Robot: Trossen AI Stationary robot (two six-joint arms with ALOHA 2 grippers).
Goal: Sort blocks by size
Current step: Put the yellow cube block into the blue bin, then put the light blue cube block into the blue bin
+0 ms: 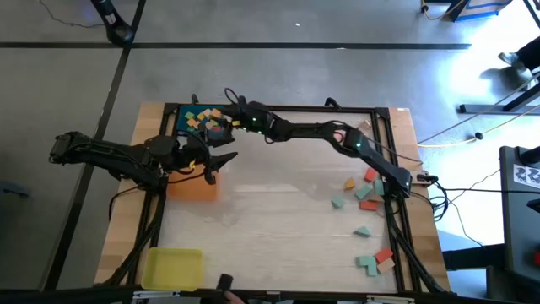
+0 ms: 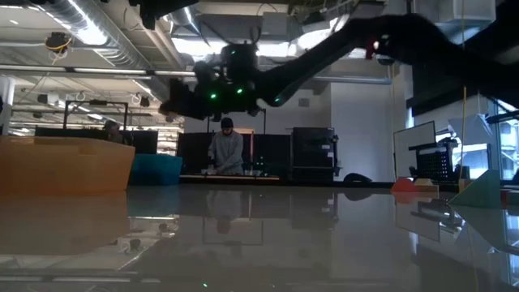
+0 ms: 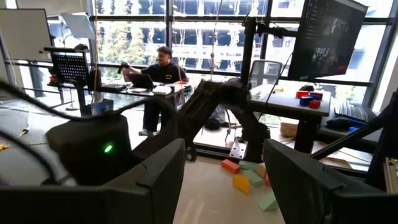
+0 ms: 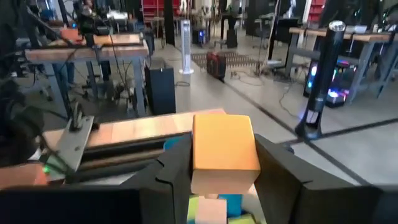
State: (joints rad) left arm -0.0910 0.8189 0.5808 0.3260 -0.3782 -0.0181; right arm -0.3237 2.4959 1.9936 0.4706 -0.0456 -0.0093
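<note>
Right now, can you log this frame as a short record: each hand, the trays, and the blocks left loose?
right hand: shut on an orange wooden block, above the blue square tray
left hand: open, empty, over the orange square tray
blue tray contents: several small blocks
yellow square tray: no blocks visible
loose blocks: scattered on the wooden table's right side

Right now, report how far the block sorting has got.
Done: the blue tray already holds a pile of blocks. In hand: the right gripper is shut on an orange block above that tray; the left gripper hangs open over the orange tray. Left: the loose blocks on the table's right side; the yellow tray looks empty.
</note>
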